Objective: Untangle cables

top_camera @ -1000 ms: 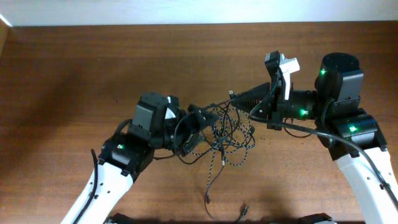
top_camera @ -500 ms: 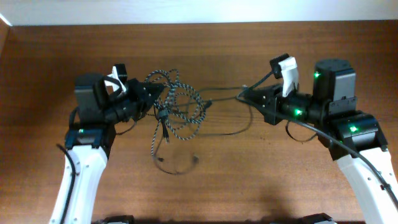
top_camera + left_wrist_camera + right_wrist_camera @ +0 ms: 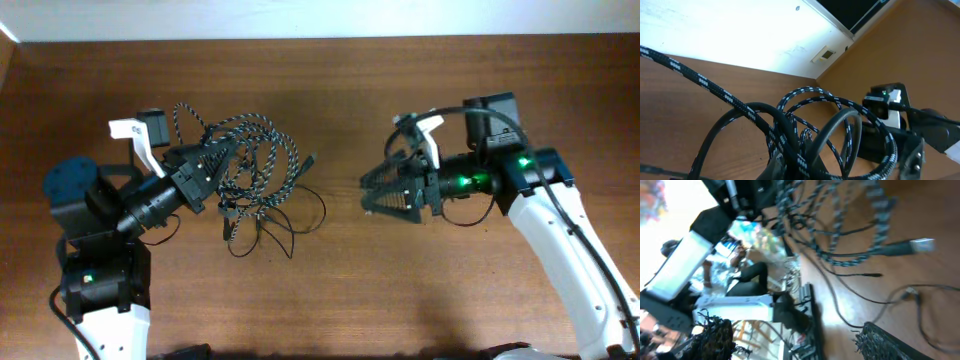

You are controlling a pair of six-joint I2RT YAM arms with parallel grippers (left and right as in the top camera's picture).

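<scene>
My left gripper (image 3: 212, 163) is shut on the tangled cables and holds the bundle lifted over the left of the table. The braided speckled cable (image 3: 268, 150) forms several loops. The plain black cable (image 3: 303, 216) hangs in thin loops below it, down to the wood. In the left wrist view the braided cable (image 3: 810, 95) and a plain black loop (image 3: 720, 132) cross right above my left gripper (image 3: 805, 169). My right gripper (image 3: 372, 194) stands open to the right of the tangle, apart from it, with nothing between its fingers. The right wrist view is blurred and shows the braided cable (image 3: 875, 215) ahead of my right gripper (image 3: 800, 340).
The brown wooden table (image 3: 330, 290) ends at a pale wall (image 3: 300, 18) along the far edge. In the left wrist view my right arm (image 3: 892, 107) shows opposite.
The right gripper has let go of the cables, opened, and moved down a little. The left gripper has carried the whole tangle further left and up.
</scene>
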